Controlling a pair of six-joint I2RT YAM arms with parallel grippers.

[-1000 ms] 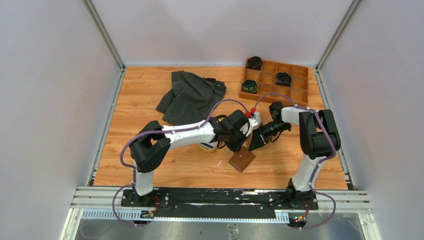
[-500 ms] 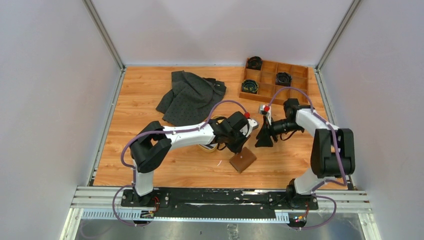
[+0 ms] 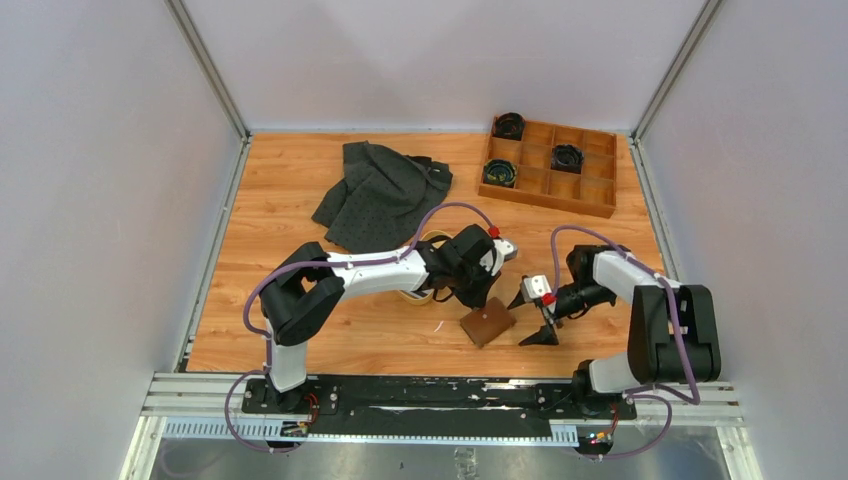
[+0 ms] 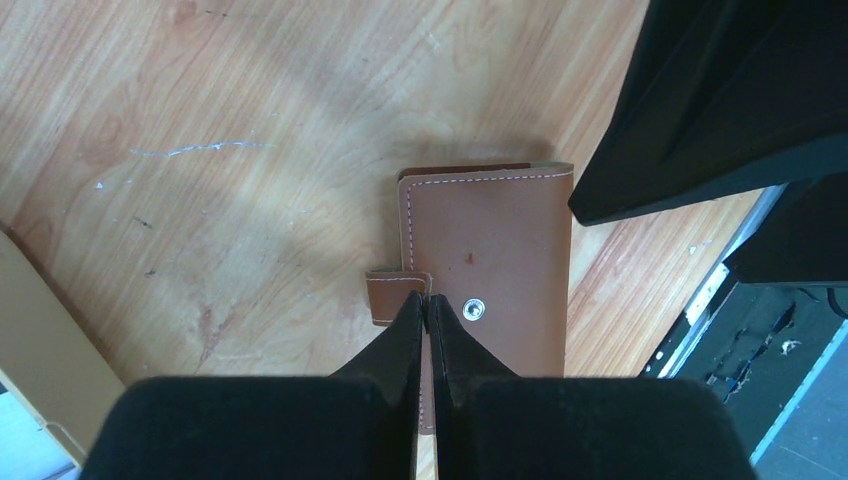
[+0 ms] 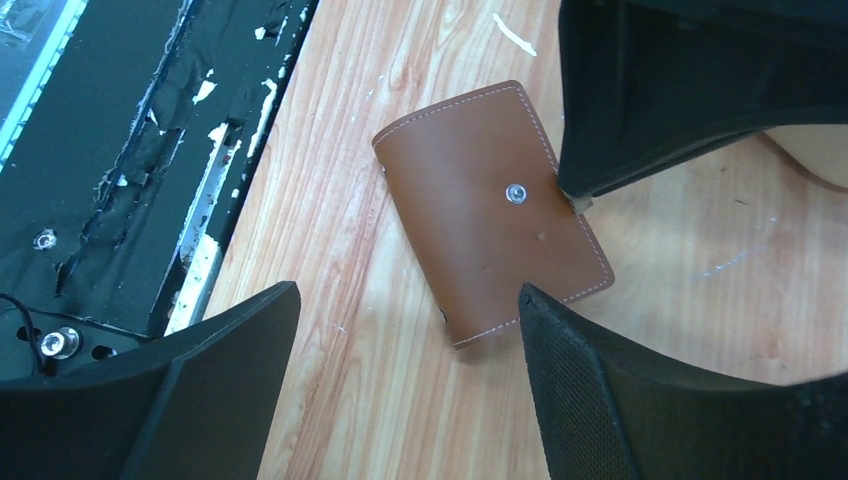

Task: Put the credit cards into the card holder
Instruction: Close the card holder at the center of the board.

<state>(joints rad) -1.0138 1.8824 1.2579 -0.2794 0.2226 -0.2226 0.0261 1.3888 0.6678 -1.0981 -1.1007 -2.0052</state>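
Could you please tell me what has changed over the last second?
The right gripper drew back toward its own base, ending to the right of the wallet, and opened its jaws wide; it holds nothing. The left gripper stayed shut with its tips at the wallet's snap tab. The wallet, grey cloth and wooden box did not move.

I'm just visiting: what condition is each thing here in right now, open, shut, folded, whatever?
card holder, folded shut, lying flat, its snap strap undone.
left pincer, shut, tips at the snap strap; whether it pinches it is unclear.
right pincer, wide open, empty, near the card holder.
grey cloth, crumpled.
wooden box, open-topped, dark coils in some compartments.
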